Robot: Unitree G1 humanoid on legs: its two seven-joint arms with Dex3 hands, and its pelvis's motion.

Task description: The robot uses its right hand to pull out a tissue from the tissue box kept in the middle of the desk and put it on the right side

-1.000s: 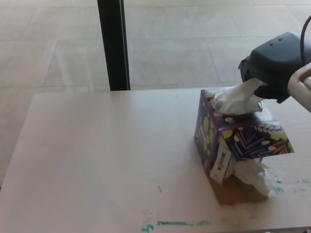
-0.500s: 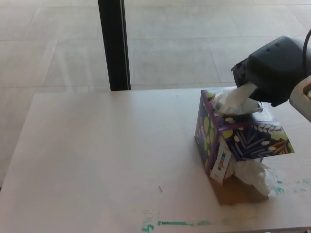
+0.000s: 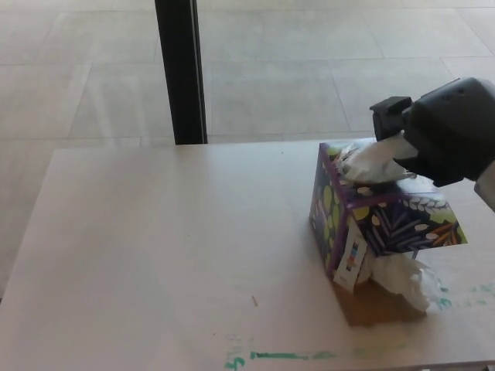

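The right hand (image 3: 441,139), closed on the tissue (image 3: 375,161), has sunk lower over the tissue box (image 3: 379,220) since a second ago, so pulling has not begun.

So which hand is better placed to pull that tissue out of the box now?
Right. The right hand is already over the tissue box, closed on the tissue sticking out of its top. The left hand isn't in view at all.
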